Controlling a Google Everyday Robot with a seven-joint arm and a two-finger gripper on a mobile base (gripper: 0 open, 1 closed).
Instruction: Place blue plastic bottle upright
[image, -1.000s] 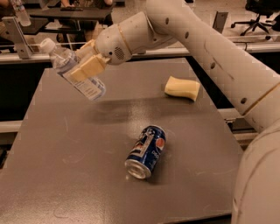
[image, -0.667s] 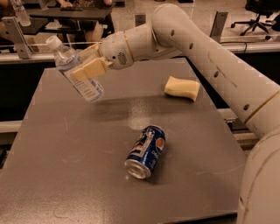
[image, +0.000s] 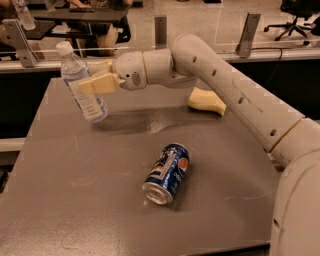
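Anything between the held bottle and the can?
No. Camera view shows only bare table between the bottle, clamped in the gripper at far left, and the can.

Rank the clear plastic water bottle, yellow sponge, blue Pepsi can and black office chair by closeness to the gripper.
1. Clear plastic water bottle: held in the gripper, back left.
2 and 3. Yellow sponge, back right, and blue Pepsi can, lying front centre: too close to call.
4. Black office chair: far background, top right.
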